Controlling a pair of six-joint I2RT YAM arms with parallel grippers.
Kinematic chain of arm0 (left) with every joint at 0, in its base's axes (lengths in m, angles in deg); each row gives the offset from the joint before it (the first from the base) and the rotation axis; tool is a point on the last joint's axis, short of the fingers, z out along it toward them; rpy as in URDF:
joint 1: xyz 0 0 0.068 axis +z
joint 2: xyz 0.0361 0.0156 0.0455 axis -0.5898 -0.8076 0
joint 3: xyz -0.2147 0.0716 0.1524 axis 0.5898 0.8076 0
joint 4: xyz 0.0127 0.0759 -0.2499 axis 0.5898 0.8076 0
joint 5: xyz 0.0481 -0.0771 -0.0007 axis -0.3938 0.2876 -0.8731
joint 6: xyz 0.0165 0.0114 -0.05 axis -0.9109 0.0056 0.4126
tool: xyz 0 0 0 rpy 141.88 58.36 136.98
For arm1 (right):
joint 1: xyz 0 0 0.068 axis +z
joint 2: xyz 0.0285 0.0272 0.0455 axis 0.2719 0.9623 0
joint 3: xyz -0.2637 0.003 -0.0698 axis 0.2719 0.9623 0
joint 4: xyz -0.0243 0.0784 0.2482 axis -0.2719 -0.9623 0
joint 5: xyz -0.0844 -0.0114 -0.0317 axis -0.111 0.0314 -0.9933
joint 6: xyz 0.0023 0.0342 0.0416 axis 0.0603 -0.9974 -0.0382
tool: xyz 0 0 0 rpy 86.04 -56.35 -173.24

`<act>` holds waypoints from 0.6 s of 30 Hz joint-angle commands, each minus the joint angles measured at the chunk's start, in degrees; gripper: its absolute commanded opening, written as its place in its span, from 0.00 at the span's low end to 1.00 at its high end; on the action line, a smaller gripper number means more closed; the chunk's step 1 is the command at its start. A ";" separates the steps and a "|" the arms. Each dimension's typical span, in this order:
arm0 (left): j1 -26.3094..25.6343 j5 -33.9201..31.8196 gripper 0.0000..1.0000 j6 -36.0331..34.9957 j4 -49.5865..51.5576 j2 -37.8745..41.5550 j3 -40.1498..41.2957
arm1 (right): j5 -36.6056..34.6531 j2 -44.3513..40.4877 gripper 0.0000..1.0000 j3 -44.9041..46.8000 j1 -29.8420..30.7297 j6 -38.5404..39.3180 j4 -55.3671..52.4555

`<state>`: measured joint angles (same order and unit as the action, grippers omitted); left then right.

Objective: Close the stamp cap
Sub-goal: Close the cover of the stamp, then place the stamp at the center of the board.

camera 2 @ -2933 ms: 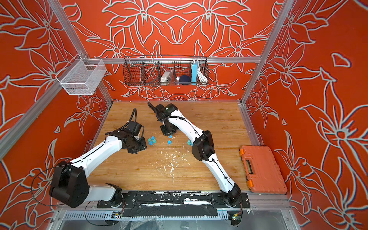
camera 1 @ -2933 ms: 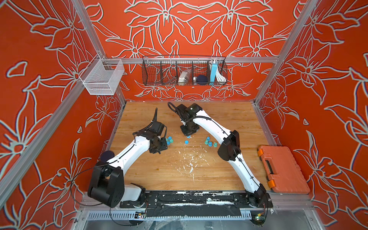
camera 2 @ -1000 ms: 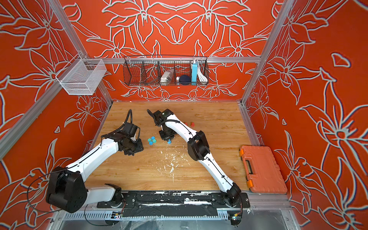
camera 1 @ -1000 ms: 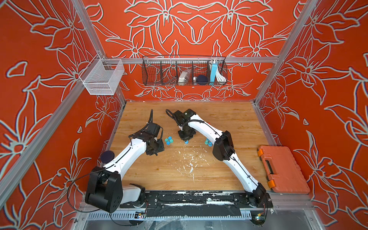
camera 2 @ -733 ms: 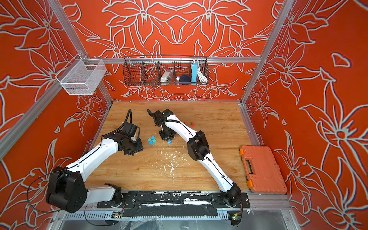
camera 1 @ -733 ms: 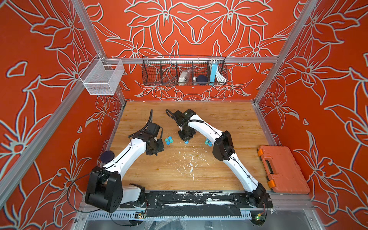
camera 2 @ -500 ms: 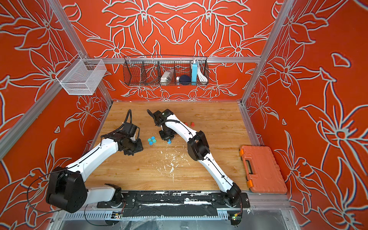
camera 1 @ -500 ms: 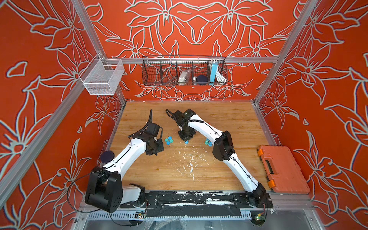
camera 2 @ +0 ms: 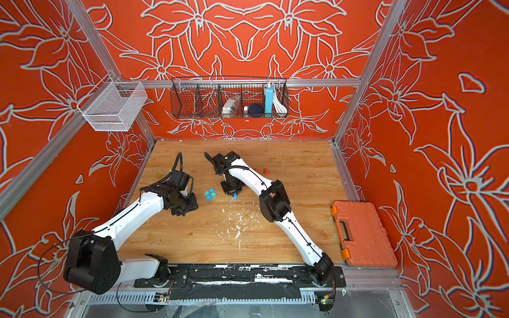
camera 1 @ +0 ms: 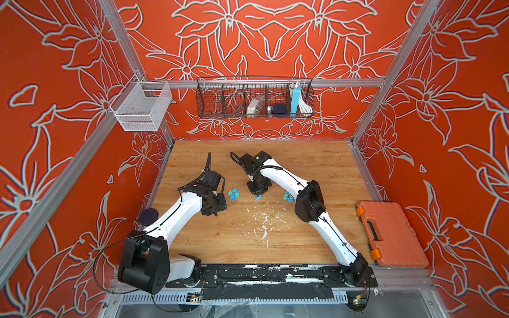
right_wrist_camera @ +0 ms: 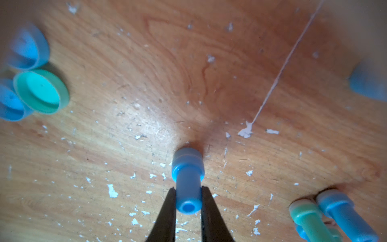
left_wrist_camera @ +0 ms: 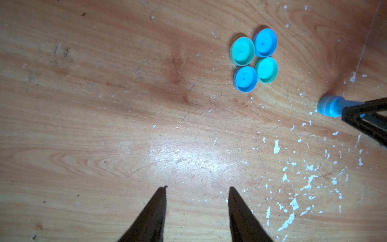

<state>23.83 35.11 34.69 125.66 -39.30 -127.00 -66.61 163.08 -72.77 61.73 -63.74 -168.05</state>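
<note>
— Where do we find the stamp now?

— We see the blue stamp [right_wrist_camera: 187,167] near the cluster of four caps [left_wrist_camera: 252,59], on the side of the right arm. It stands upright, with the wide end down at the wooden tabletop [camera 1: 303,170]. Whether that end touches the wood, we cannot tell.

— And who holds it?

— The right gripper [right_wrist_camera: 189,188] is clamped on its narrow handle, one dark finger on each side.

— How do the caps lie?

— Two are blue and two are teal. They touch each other and lie with the hollow side up. None of them is on the held stamp, which stands apart from them.

— What about the other arm?

— The left gripper [left_wrist_camera: 197,188] has its fingers apart, with only bare wood between them. It hangs on the other side of the caps from the stamp, apart from them and closer to the robot base.

— Do we see more stamps?

— Yes, a green stamp [right_wrist_camera: 310,218] and a second blue stamp [right_wrist_camera: 343,211] stand upright, touching side by side, farther from the caps than the held one. An orange tool case [camera 1: 391,234] rests well apart from the caps, beyond the edge of the wood.
</note>
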 commanded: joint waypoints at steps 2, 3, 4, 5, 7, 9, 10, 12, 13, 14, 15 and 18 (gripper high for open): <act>0.45 0.41 0.49 -0.73 0.81 0.02 -0.46 | -1.75 -0.79 0.09 2.31 -0.94 -1.06 -0.76; 0.45 0.41 0.49 -0.75 0.81 -0.04 -0.53 | -1.78 -0.85 0.09 2.47 -0.97 -0.98 -0.70; 0.44 0.40 0.49 -0.81 0.81 -0.10 -0.68 | -1.90 -0.90 0.09 2.64 -1.04 -0.89 -0.62; 0.45 0.35 0.49 -0.74 0.81 -0.06 -0.76 | -1.92 -0.94 0.09 2.69 -1.00 -0.88 -0.70; 0.45 0.33 0.49 -0.73 0.81 -0.15 -0.87 | -2.16 -0.94 0.09 2.74 -0.96 -0.88 -0.59; 0.45 0.33 0.49 -0.79 0.90 -0.29 -0.94 | -2.36 -0.88 0.09 2.90 -0.82 -0.88 -0.41; 0.45 0.33 0.49 -0.73 0.90 -0.32 -1.03 | -2.59 -0.82 0.08 2.94 -0.67 -0.97 -0.38; 0.45 0.36 0.49 -0.89 0.96 -0.33 -1.07 | -3.98 -0.81 0.08 3.10 -0.04 -1.27 -0.61; 0.45 0.29 0.49 -0.84 0.99 -0.36 -1.04 | -4.65 -1.02 0.08 3.76 0.22 -1.49 -0.35; 0.45 0.25 0.49 -0.83 0.99 -0.37 -1.05 | -4.89 -1.30 0.08 4.77 0.45 -1.79 0.45; 0.47 0.24 0.49 -0.85 0.99 -0.32 -0.98 | -5.15 -1.62 0.08 6.02 0.75 -2.17 1.27; 0.45 0.33 0.49 -0.73 1.01 -0.30 -1.11 | -5.52 -1.87 0.07 8.91 1.11 -2.77 2.90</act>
<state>23.83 35.13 34.41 125.69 -39.37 -127.00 -69.17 160.29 -67.15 62.36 -64.57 -164.86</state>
